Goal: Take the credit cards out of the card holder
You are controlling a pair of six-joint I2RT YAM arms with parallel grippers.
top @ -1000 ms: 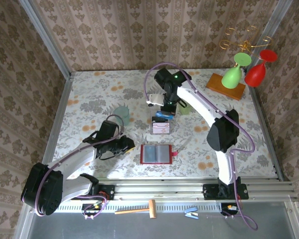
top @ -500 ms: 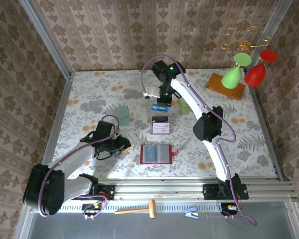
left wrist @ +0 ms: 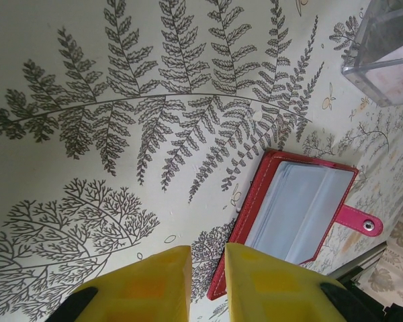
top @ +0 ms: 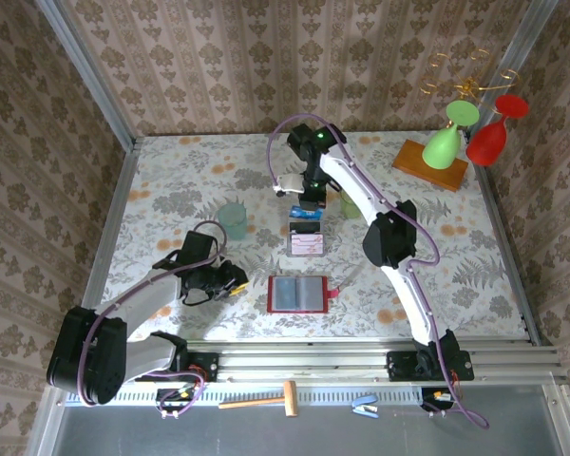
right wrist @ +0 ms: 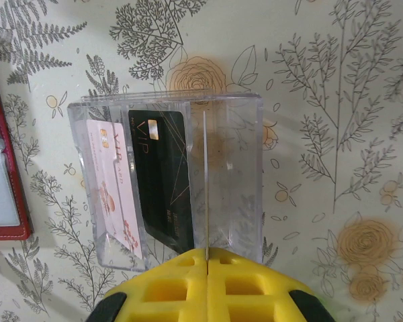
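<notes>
Card holder [top: 299, 294] lay open and flat at lower centre of the top view, grey inside up, its red tab [left wrist: 360, 222] sticking out to the right. I saw no card in its pockets. I judged it soft and light, likely to slide on the printed cloth unless pinned by its red edge.

Just left of it, the left gripper [top: 232, 282] sat low over the cloth. In its wrist view the left gripper [left wrist: 208, 268] had its yellow jaws a narrow slit apart with nothing between them, the holder at lower right of that frame.

Beyond the holder, at mid-frame, stood the clear plastic box [top: 306, 239]. In the right wrist view it held a pinkish-white card [right wrist: 114, 194] and a dark card [right wrist: 164, 181] side by side, leaning in its left part.

At the box's far edge the right gripper [top: 307, 202] was closed on a blue card [top: 307, 212]. From the wrist, the right gripper [right wrist: 205, 258] showed a thin line running up from between its pads. I took that for the card edge-on, though a box divider would look alike.

I judged the cards light, stiff, slightly springy and slick. A pinch across both faces near a short edge seemed the surest hold.
</notes>
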